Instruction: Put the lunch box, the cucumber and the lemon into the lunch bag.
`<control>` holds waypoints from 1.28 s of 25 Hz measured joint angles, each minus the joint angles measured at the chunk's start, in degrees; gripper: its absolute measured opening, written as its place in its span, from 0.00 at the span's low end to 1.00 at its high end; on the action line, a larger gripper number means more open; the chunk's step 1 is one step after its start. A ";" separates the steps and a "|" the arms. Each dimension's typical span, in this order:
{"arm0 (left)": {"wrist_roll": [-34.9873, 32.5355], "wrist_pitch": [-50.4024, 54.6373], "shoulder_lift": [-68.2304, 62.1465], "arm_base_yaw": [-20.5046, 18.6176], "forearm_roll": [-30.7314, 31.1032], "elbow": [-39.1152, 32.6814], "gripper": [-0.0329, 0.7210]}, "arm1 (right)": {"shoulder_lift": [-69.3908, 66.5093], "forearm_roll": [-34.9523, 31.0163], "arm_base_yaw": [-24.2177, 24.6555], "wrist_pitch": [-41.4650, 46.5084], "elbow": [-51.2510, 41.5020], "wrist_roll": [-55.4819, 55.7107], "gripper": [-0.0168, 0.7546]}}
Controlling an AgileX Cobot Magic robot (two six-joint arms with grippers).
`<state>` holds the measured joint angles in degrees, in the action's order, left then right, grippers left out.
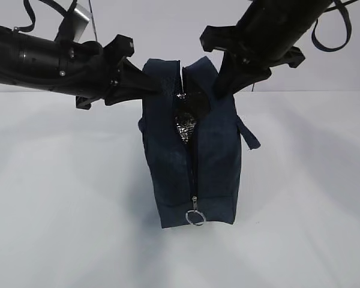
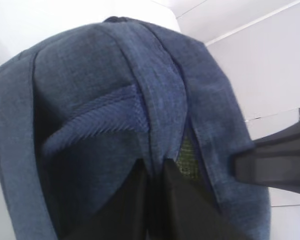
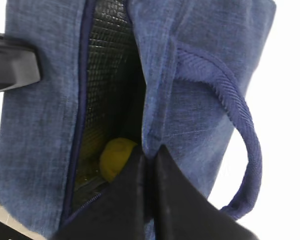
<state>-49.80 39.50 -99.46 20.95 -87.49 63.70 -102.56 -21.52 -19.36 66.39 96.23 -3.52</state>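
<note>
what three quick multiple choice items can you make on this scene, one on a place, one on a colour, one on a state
1. Where is the lemon?
A. inside the lunch bag
B. on the table
C. in a gripper

2. What colour is the zipper pull ring?
A. red
B. silver
C. yellow

3. How is the bag's top?
A. zipped shut
B. folded flat
C. held open

Answers:
1. A, the right wrist view shows yellow down in the opening.
2. B, it glints metallic at the bag's base.
3. C, the left gripper and right gripper each pinch a top edge, showing the foil lining.
</note>
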 joint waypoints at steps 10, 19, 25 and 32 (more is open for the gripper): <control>-0.68 -4.66 -0.13 0.00 0.00 0.00 0.13 | -3.48 -0.54 0.00 -2.12 0.00 0.04 0.05; -1.65 -5.75 -2.47 0.00 -1.38 0.37 0.44 | -3.48 -0.54 0.00 -3.34 0.00 0.14 0.11; -1.75 -5.80 -2.60 0.00 -1.49 0.37 0.76 | -3.48 0.47 0.00 -2.57 0.00 0.14 0.56; -1.78 -5.69 -1.08 -0.52 -0.01 0.37 0.84 | -3.26 2.72 0.00 0.58 1.39 0.14 0.80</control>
<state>-51.58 33.81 -100.54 20.44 -87.50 64.07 -105.82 -18.80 -19.36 66.97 97.62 -3.39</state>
